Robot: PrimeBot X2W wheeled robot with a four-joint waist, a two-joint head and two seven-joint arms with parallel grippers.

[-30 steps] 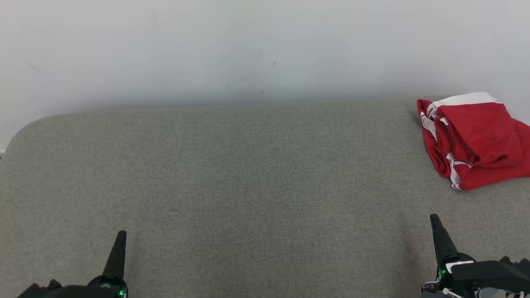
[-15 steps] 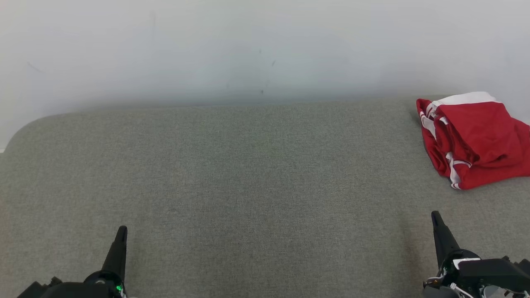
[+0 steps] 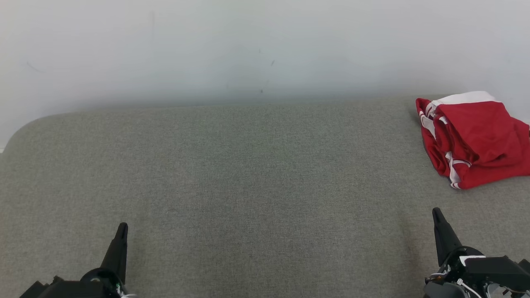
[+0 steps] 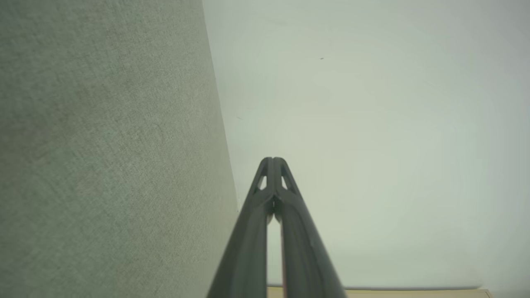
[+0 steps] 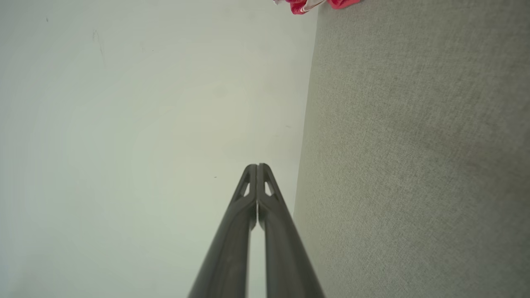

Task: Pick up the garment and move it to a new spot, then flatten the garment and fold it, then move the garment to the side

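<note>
A folded red garment with white trim (image 3: pixel 474 138) lies at the far right of the grey fabric surface (image 3: pixel 256 186), close to the wall. A red and white edge of the garment (image 5: pixel 314 3) peeks in at the top of the right wrist view. My left gripper (image 3: pixel 122 227) sits at the lower left, shut and empty, its tips (image 4: pixel 272 159) pressed together. At the lower right my right gripper (image 3: pixel 435 211) is also shut with nothing in it, its tips (image 5: pixel 257 166) touching; it stands well short of the garment.
A pale wall (image 3: pixel 248 49) rises behind the grey surface, whose far left corner (image 3: pixel 25 128) is rounded. A broad stretch of bare fabric lies between the two grippers and up to the wall.
Both grippers have crept a little forward over the surface, the left one more visibly. The garment lies where it was.
</note>
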